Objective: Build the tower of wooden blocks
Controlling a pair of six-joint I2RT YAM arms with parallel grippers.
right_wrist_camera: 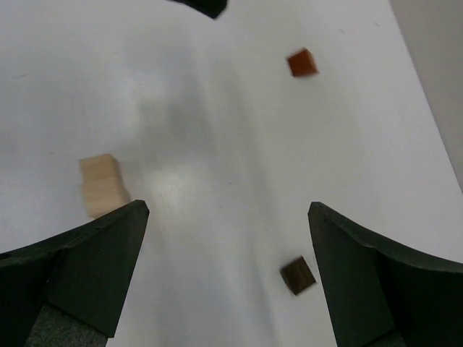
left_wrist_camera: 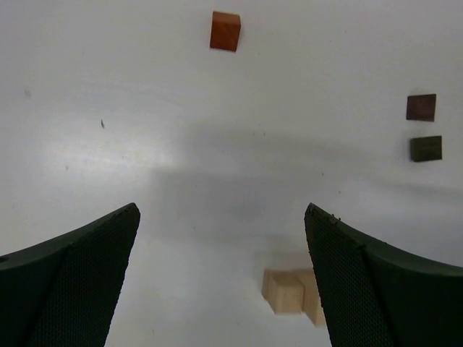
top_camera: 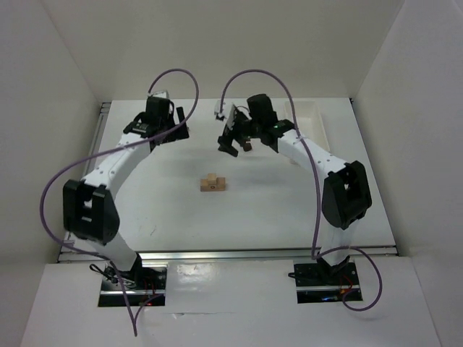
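table: white; carries everything listed.
wood block tower: low cluster of pale and tan blocks at mid-table, between the arms, nearer the bases than either gripper; nothing grips it.
right gripper: beyond the tower, over the table; fingers spread wide, nothing between them.
left gripper: far left of the tower; fingers spread wide, empty.
orange block: lies alone.
dark blocks: two, near each other, apart from the cluster.
tray: white, at the far right.
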